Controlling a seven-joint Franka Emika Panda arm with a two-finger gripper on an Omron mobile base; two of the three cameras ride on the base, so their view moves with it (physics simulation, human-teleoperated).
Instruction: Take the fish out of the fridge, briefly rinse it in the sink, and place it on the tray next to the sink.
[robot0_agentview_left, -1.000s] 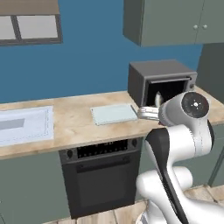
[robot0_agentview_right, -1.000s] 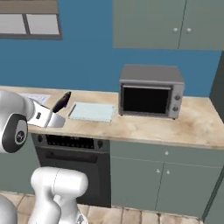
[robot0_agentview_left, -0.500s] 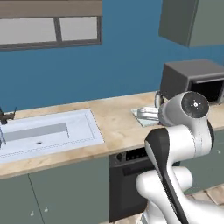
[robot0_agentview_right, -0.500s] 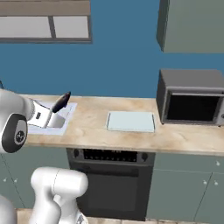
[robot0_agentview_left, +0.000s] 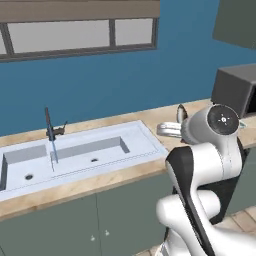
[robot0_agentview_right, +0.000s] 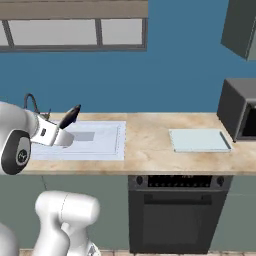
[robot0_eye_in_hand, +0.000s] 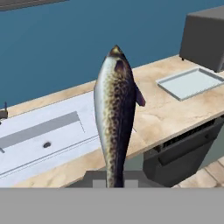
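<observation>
We have the fish (robot0_eye_in_hand: 116, 118) pinched by its tail end in our hand (robot0_agentview_right: 64, 136), jaws drawn narrow around it, so the body sticks up and out well past the fingertips, still over the front edge of the surface (robot0_agentview_right: 150, 145) rather than above the sink (robot0_agentview_left: 80, 150). That long overhang is our main worry: a hold this near the tail could let the fish pivot or slide free as we swing toward the basin. We also risk clipping the faucet (robot0_agentview_left: 49, 131) with the head as we go under it. The tray (robot0_agentview_right: 199, 140) sits well apart to the right, so a drop here would land on the surface or floor.
</observation>
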